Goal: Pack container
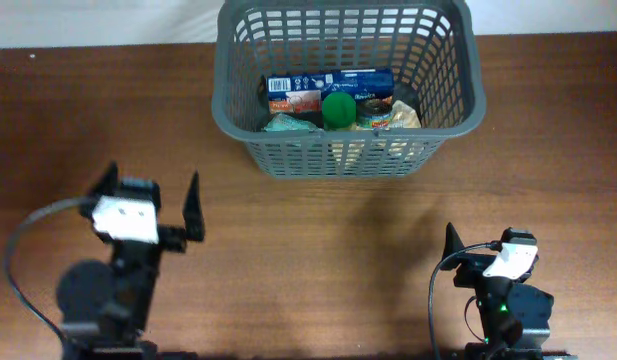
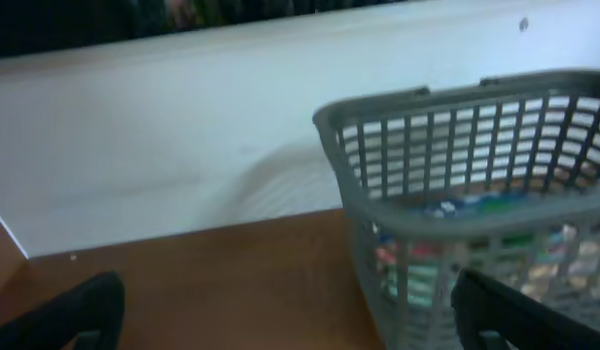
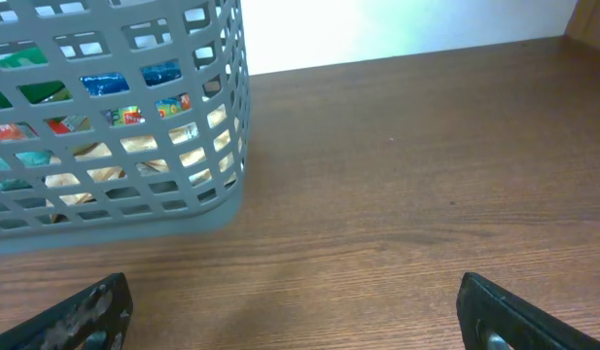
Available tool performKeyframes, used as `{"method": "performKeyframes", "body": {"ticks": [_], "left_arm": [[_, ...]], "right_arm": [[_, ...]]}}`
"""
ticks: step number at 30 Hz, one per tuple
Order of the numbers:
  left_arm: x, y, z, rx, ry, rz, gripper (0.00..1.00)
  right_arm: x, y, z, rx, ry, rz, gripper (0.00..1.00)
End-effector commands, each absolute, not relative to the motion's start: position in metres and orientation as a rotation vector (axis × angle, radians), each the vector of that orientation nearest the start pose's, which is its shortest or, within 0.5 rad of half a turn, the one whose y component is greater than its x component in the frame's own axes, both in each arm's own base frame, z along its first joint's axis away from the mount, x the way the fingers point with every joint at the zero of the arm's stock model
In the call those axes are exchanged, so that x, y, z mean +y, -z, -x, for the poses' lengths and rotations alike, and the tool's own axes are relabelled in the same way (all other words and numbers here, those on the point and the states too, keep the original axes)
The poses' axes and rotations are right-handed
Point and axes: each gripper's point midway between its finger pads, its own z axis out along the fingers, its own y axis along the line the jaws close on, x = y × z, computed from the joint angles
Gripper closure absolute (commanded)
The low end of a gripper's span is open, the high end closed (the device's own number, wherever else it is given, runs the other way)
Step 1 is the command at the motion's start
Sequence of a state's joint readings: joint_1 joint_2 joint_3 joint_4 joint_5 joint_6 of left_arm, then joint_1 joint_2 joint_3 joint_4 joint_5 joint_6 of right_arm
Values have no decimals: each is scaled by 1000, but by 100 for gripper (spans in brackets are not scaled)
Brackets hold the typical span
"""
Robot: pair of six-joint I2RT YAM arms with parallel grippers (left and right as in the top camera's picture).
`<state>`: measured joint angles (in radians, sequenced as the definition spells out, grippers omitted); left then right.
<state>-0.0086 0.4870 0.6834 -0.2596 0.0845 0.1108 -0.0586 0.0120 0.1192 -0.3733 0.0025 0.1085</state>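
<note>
The dark grey lattice basket (image 1: 238,120) stands at the far middle of the wooden table. Inside lie a blue box (image 1: 328,85), a green round item (image 1: 339,109) and pale packets (image 1: 398,116). My left gripper (image 1: 153,183) is open and empty at the near left, well short of the basket. My right gripper (image 1: 480,246) is open and empty at the near right. The basket shows at the right in the left wrist view (image 2: 377,209) and at the upper left in the right wrist view (image 3: 217,209). Both wrist views show spread fingers over bare wood (image 2: 290,321) (image 3: 300,316).
A white wall (image 2: 163,146) runs behind the table's far edge. Brown tabletop (image 1: 328,240) lies between the arms and the basket. Black cables loop by each arm base (image 1: 18,250).
</note>
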Motion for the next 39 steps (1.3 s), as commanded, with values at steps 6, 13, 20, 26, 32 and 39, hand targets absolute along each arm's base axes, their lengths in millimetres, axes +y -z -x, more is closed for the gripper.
{"method": "performKeyframes", "body": {"ticks": [6,13,20,26,32,39], "left_arm": [[-20,-264,-245,1492,1,-169,1],[-20,-234,-237,1391,-9,-164,1],[-20,-200,-244,1465,-3,-166,1],[-20,-164,-245,1611,7,-171,1],[-20,-159,-245,1630,9,-171,1],[-20,-159,-245,1630,9,-171,1]], "right_arm": [[-17,-136,-230,1829,-21,-171,1],[-17,-136,-230,1829,-21,-171,1],[-17,-136,-230,1829,-21,-171,1],[-17,-136,-230,1829,-21,-171,1],[-17,-136,-230,1829,-22,-172,1],[-17,-136,-230,1829,-21,-171,1]]}}
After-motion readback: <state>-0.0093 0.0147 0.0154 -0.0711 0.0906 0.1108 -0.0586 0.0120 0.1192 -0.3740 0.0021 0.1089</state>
